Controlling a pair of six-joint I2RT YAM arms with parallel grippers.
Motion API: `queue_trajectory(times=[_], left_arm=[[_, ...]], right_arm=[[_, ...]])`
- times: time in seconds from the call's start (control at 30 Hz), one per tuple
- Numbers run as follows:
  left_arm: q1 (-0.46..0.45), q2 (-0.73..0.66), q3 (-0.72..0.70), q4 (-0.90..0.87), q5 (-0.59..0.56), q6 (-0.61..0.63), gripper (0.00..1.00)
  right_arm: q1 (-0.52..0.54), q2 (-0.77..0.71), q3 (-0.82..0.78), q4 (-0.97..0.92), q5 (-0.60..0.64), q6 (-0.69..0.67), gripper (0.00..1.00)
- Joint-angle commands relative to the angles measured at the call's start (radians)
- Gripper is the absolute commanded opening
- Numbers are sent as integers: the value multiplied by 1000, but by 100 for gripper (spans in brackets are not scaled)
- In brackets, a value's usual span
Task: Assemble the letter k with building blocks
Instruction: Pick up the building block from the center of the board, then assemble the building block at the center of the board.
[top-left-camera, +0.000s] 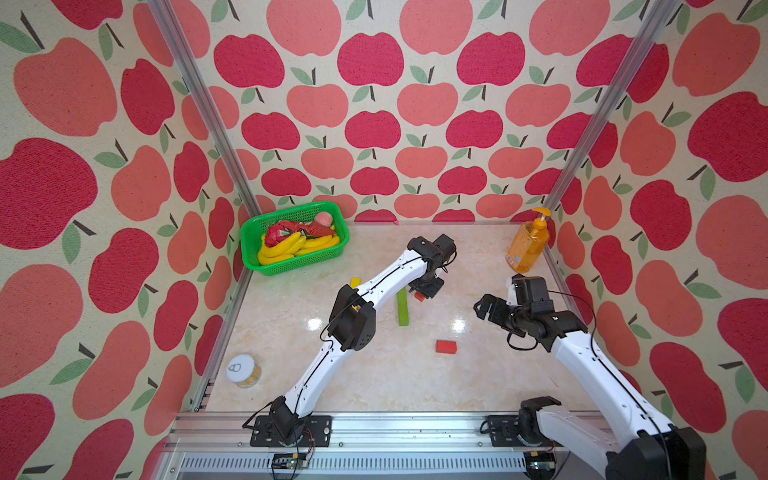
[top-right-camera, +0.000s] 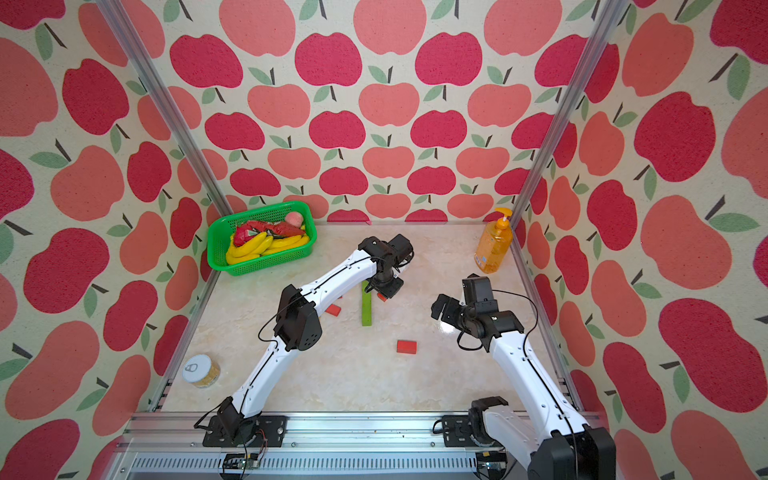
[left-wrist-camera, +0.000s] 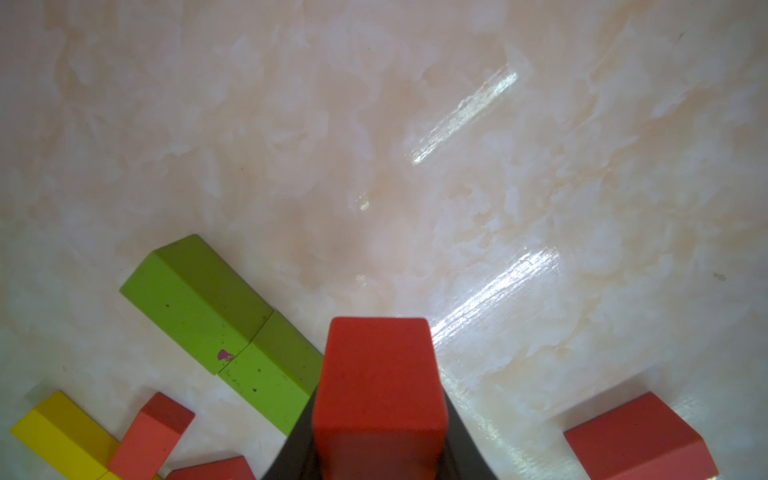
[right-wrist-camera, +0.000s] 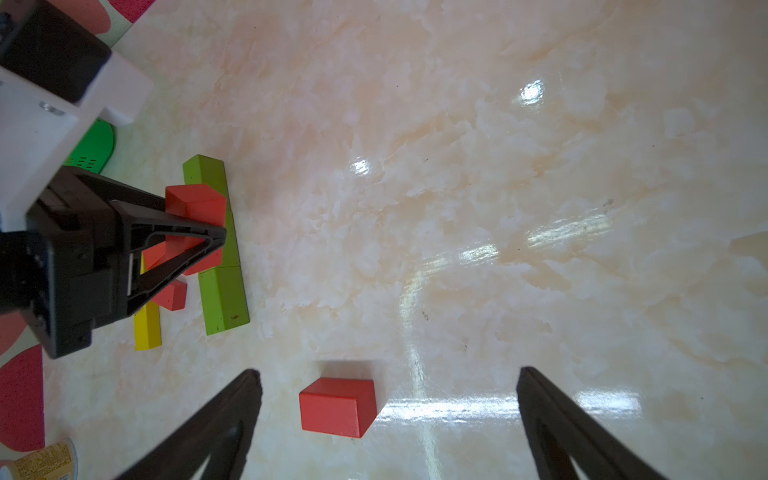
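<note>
Annoying angle: the white left arm covers most of the yellow bar of matte bricks left of the straight green bar of matte rectangular bricks, so in a top view only a stub pokes out. A small red-orange brick on that same side is half hidden too. The left end effector is clenched on a red-orange matte brick just right of the green bar's far end. The brick is clear of the counter. The right end effector is released, fingers wide, well right of the green bar. A lone red-orange block lies flat off the bar's near right. The counter is glossy marble-look with glare streaks, and there's lots of open room right of the bar.
</note>
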Motion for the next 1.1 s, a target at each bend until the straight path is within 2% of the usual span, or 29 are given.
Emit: queue_trajectory(times=[0.0,0.2,0.37,1.07], left_arm=[[7,23,35,17,-48,77,18],[15,55,56,48,-48,116,18],[18,84,55,72,-76,133,18],[38,151,48,114,-21,179,20]], right_arm=[[-6,4,-17,6,-21,-13,99],[-6,67,26,-6,-28,-42,99],[-6,47,10,23,-41,-26,99],[-7,98,-1,62,-55,-32,99]])
